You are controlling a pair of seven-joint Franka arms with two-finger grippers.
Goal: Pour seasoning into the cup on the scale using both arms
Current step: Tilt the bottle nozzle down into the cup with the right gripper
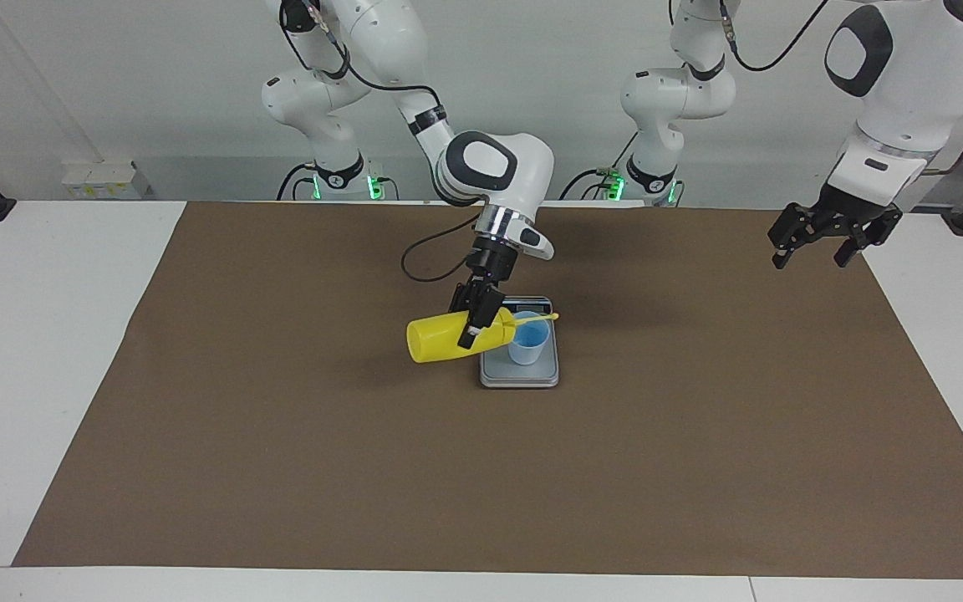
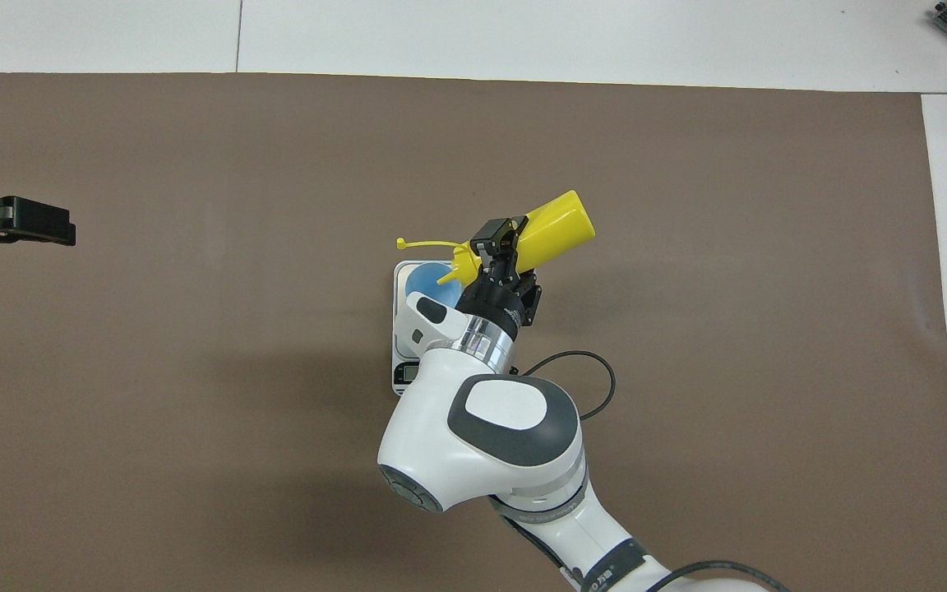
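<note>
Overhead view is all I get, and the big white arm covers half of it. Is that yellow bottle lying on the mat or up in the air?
Observer: Up in the air. The right gripper holds the yellow bottle tipped almost flat, clear of the mat.
Operator: Where does its nozzle point?
Observer: Toward the rim of the blue cup, which stands upright on the scale.
Operator: What's the black thing at my picture's edge?
Observer: The left gripper, fingers open, waiting in the air over the mat's edge at the left arm's end.
</note>
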